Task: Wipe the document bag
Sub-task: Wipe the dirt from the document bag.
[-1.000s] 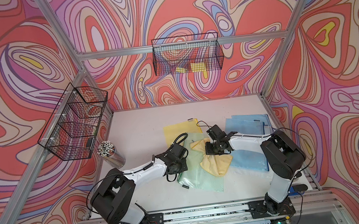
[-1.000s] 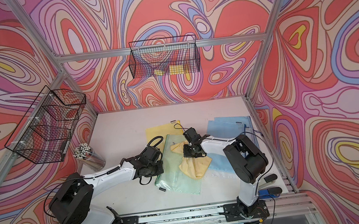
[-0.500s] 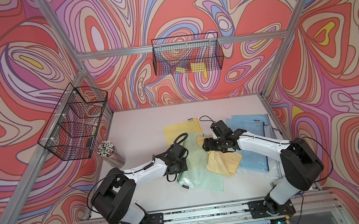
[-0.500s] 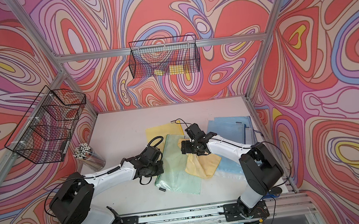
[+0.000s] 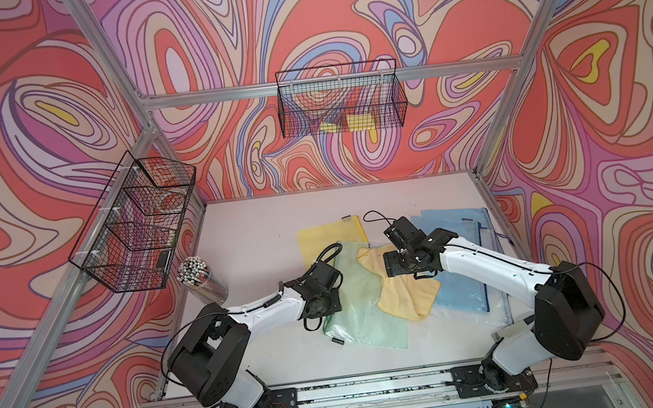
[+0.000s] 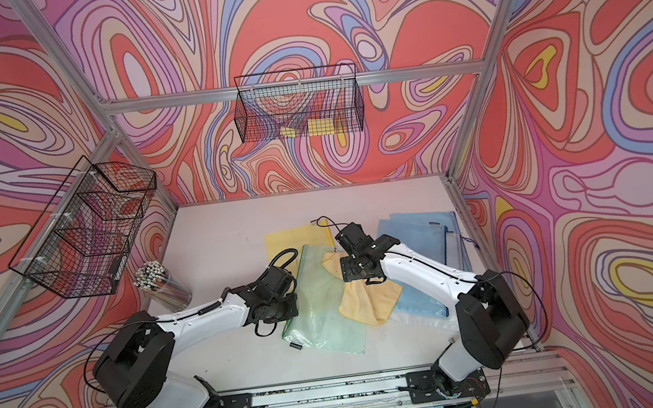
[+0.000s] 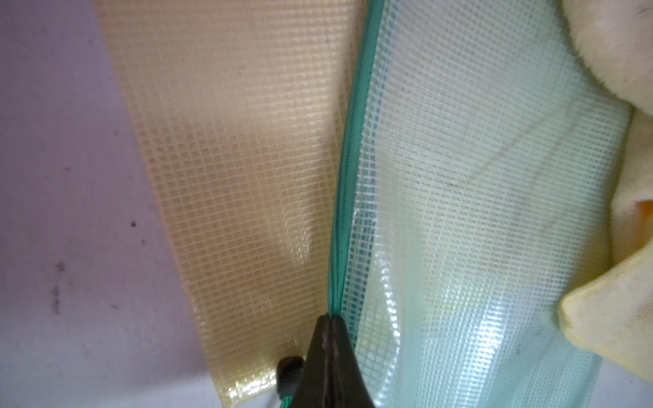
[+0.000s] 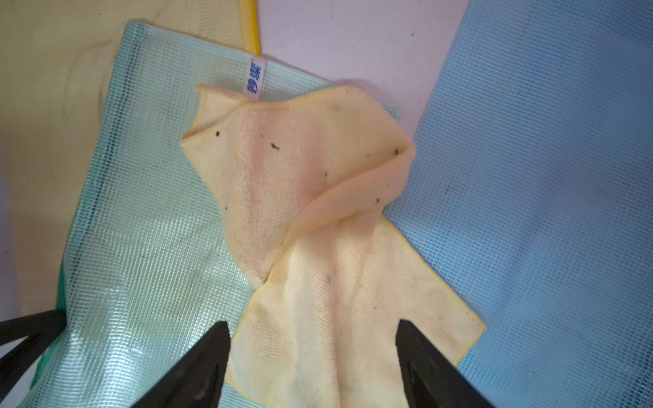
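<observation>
table (image 5: 260, 221): white, carries everything; the bags lie in an overlapping pile mid-table, within reach of both my arms.
green document bag (image 5: 359, 318): the task's thing, flat at the table's centre between my two arms, one end lapping over the yellow bag, mesh face up so it can be wiped.
blue bags (image 5: 462, 294): stacked flat beside the green one on my right; probably just waiting.
yellow bag (image 5: 328, 234): flat, partly under the green bag's far end.
cloth (image 8: 318, 212): yellow, crumpled and speckled with dirt, draped across the green bag's edge and onto the blue bags, so it sits right on the surface to clean.
left gripper (image 7: 331, 319): jaws pinched fully together on the green bag's zipper edge; I judge this anchors the bag so it won't slide under wiping.
right gripper (image 8: 312, 325): jaws spread wide, straddling the cloth's lower part, gripping nothing; can't tell if the tips touch fabric. Placed to take the cloth, I think.
</observation>
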{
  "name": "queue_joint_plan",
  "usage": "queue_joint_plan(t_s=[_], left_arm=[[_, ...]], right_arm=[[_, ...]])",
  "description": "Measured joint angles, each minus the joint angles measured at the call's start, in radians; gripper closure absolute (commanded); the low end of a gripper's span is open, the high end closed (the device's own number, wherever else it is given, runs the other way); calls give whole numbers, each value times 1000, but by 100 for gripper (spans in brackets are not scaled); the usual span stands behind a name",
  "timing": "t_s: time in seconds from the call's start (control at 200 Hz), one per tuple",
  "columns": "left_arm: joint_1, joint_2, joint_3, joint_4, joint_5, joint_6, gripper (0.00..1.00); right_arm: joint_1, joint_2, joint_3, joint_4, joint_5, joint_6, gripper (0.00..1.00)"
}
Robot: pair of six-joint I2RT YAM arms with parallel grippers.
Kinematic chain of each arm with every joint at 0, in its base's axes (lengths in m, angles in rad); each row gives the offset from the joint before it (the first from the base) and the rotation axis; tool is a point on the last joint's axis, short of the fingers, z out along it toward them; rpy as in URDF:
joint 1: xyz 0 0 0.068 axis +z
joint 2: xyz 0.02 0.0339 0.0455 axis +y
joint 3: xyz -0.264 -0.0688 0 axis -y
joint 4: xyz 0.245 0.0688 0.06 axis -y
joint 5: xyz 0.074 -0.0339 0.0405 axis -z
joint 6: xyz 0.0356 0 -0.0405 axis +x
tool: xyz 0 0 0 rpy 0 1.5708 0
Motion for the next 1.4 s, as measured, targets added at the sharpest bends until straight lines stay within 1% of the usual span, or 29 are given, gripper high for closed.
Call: queue_joint_plan(t_s=[0.06,0.115,0.135,0.15,0.22,0.29,0.346,0.466,0.591,0.786,1.087,1.342,1.397], left_arm=[[0,0,0,1,0,0,100],[0,1,0,2,0,0,100],[0,2,0,2,0,0,100],[0,3,0,2,0,0,100],[0,9,0,5,3,0,100],[0,14,0,8,6,0,100],[1,18,0,10,10,0,100],[1,20,0,17,16,0,100],[1,20,0,21,19,0,100],[1,20,0,24,20,0,100],[1,20,-2,28,20,0,100],[1,20,-10,38,22,-1,100],[1,20,-10,39,23,-1,100]], right_arm=[[16,-40,-31,-27,-2,38,16],[18,-84,-52,-59,-4,110,15],[18,-104,-62,-64,-8,146,14],[18,-117,-70,-66,-10,166,9],[19,-193,-131,-45,-32,296,2],[25,-276,-228,9,-55,429,2],[26,-314,-285,35,-59,527,2],[28,-294,-304,74,-46,687,2],[34,-229,-257,130,-19,791,2],[34,-82,-162,175,0,875,2],[10,118,-137,224,-31,895,3],[-62,170,-124,249,-42,866,10],[-66,180,-115,249,-42,856,15]])
